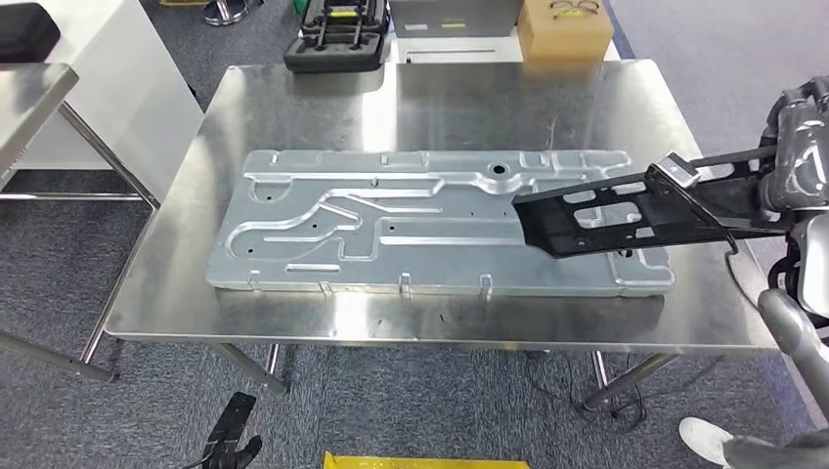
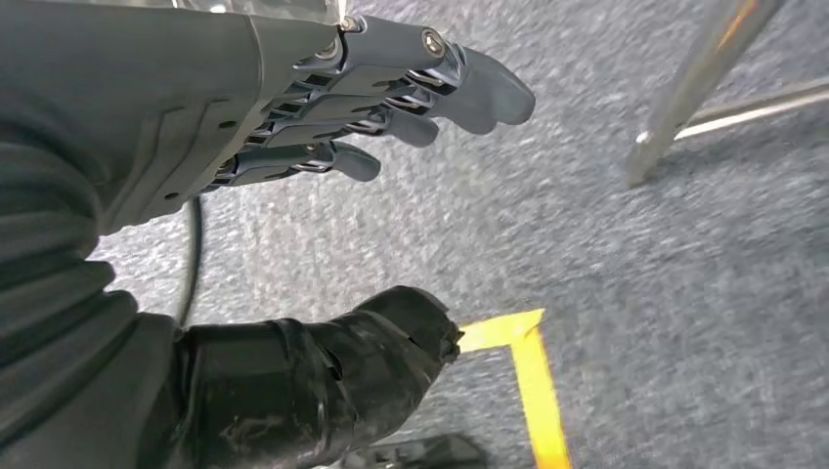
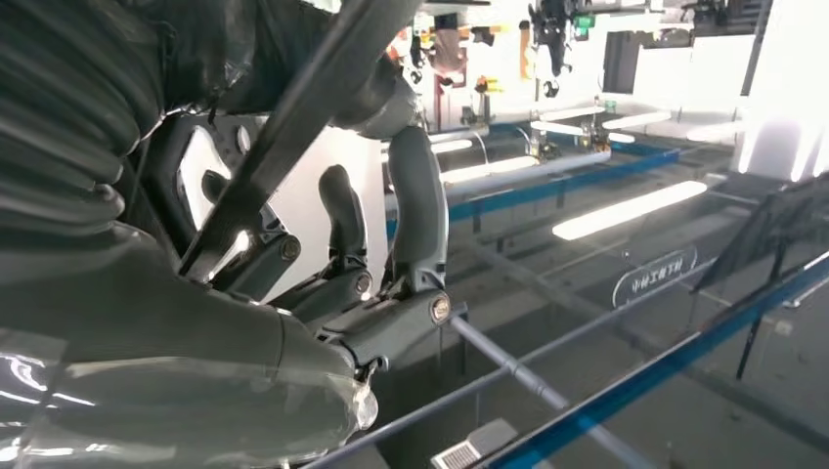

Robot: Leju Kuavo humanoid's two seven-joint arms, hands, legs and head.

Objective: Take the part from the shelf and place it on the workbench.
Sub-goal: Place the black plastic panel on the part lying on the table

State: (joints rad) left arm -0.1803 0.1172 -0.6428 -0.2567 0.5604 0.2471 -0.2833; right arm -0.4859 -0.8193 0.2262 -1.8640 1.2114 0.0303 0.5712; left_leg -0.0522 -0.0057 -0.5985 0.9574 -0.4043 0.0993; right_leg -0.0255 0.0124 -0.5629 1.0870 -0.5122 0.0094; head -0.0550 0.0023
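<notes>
A long black perforated part [image 1: 626, 217] reaches in from the right over the steel workbench [image 1: 293, 107], its far end above the right end of a large stamped silver panel [image 1: 411, 234]. My right hand [image 1: 797, 171] grips the part's near end at the bench's right edge. In the right wrist view the hand [image 3: 352, 274] has its fingers wrapped around the part's black edge [image 3: 303, 117]. My left hand [image 2: 391, 98] hangs low over grey carpet, fingers apart, holding nothing.
A cardboard box [image 1: 564, 29] and a black case [image 1: 337, 39] stand beyond the bench's far edge. A second steel table [image 1: 29, 98] is at the left. Yellow floor tape [image 2: 533, 376] marks the carpet. A person's white shoe [image 1: 709, 440] is at the lower right.
</notes>
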